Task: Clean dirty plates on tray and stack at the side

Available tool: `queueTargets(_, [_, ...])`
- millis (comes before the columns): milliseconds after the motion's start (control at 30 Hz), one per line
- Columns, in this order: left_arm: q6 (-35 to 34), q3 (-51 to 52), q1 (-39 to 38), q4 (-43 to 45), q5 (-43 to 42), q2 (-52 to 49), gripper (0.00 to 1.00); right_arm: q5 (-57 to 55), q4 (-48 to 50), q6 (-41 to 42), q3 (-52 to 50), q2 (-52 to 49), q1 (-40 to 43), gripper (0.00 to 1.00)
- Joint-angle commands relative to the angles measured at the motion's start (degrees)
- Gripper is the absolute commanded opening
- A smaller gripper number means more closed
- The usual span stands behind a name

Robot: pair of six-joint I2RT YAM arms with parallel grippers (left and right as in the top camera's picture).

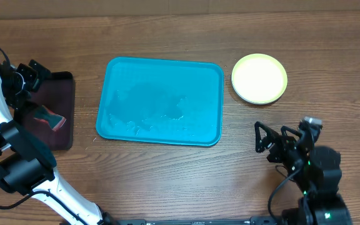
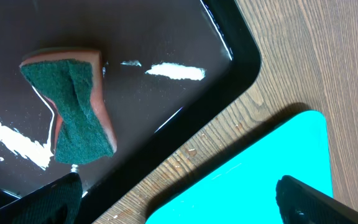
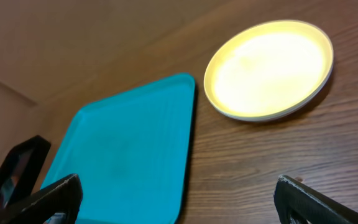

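Note:
The turquoise tray lies mid-table with wet streaks on it and no plate on it. A yellow-green rimmed plate sits on the table just past the tray's right end. It also shows in the right wrist view as the plate beside the tray. My right gripper hovers in front of the plate, open and empty. Over the far end of the dark tray, my left gripper is open with nothing between its fingers.
A dark maroon tray lies left of the turquoise one, wet, with a green-and-pink sponge on it. The sponge and the turquoise tray's corner show in the left wrist view. Bare wood surrounds both trays.

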State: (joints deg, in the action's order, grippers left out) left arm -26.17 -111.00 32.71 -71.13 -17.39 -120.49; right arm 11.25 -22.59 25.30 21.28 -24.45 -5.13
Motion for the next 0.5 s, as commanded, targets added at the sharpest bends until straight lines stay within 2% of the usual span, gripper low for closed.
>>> queueTargets(0, [0.87, -0.85, -0.20, 0.02, -0.02, 0.90, 1.00, 1.29, 1.86, 0.04, -4.20, 5.49, 1.92, 1.00])
queueTargets(467, [0.87, -0.85, -0.20, 0.02, -0.02, 0.90, 1.00, 0.85, 3.23, 0.04, -12.72, 21.42, 3.58, 1.00])
